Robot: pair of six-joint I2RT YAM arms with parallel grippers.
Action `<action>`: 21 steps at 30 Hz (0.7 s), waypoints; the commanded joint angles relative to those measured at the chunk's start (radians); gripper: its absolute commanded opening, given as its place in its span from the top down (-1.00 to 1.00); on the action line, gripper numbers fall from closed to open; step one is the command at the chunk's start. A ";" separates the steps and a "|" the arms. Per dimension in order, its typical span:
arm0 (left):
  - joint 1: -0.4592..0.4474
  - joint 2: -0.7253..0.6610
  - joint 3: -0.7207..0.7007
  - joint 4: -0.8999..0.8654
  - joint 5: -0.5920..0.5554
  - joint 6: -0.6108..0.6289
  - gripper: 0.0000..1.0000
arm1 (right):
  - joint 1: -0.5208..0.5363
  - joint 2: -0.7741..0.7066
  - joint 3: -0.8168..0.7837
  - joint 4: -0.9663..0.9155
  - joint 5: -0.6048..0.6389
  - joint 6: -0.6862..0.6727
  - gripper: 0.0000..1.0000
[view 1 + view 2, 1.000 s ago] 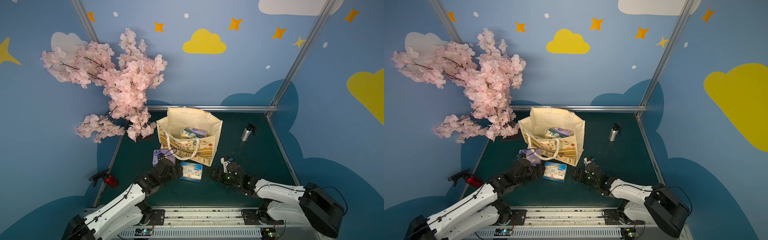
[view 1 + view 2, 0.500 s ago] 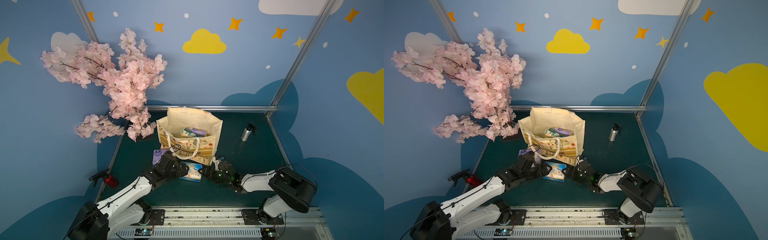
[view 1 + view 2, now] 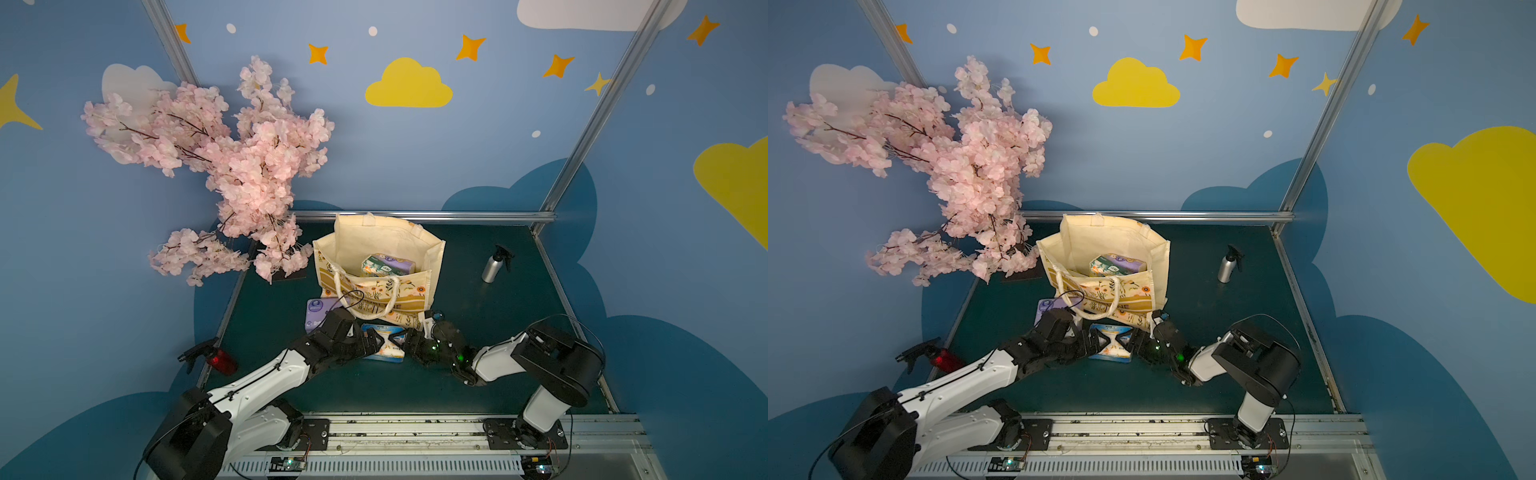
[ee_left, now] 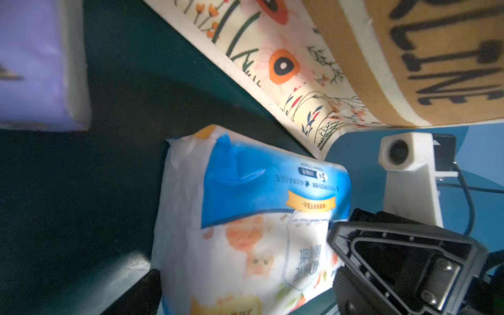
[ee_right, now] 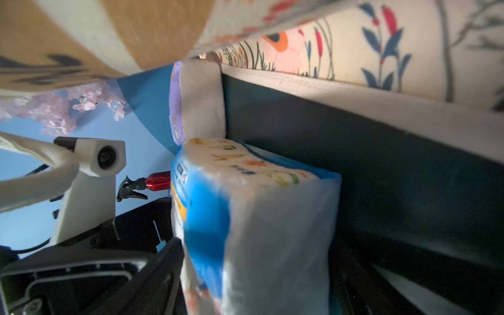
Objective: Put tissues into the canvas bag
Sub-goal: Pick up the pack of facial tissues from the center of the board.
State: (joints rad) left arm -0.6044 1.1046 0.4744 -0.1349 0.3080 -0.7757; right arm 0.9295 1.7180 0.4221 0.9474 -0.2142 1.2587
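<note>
The blue-and-white plastic-wrapped tissue pack (image 3: 392, 354) lies mid-surface on the dark green table (image 3: 478, 374), just before the cream canvas bag (image 3: 386, 237). The left gripper (image 3: 371, 343) and right gripper (image 3: 402, 340) straddle its ends, jaws spread wide.

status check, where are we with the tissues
Left gripper, right gripper: jaws open, flanking blue tissue pack. Pack on table, not lifted. Canvas bag close behind; purple pack beside it.

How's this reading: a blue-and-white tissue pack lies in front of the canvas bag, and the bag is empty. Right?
No. The canvas bag is not empty: both top views show tissue packs inside it. The blue-and-white tissue pack does lie in front of it.
</note>
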 commanded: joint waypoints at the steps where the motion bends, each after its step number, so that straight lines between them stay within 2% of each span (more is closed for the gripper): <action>1: -0.006 0.004 0.000 0.064 0.052 -0.013 -0.95 | 0.011 0.029 -0.028 0.101 -0.005 0.040 -0.76; 9: -0.038 0.040 0.001 0.104 0.043 -0.036 -0.91 | 0.011 -0.057 -0.014 0.005 0.001 -0.018 -0.80; 17: -0.059 0.046 0.001 0.129 0.026 -0.050 -0.86 | -0.016 -0.083 -0.045 0.057 -0.005 -0.001 -0.81; 21: -0.067 0.038 -0.004 0.131 0.012 -0.051 -0.86 | -0.015 -0.105 -0.038 0.023 -0.026 -0.013 -0.80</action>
State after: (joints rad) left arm -0.6628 1.1503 0.4744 -0.0460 0.3241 -0.8272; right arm 0.9119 1.6516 0.3824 0.9524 -0.2073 1.2575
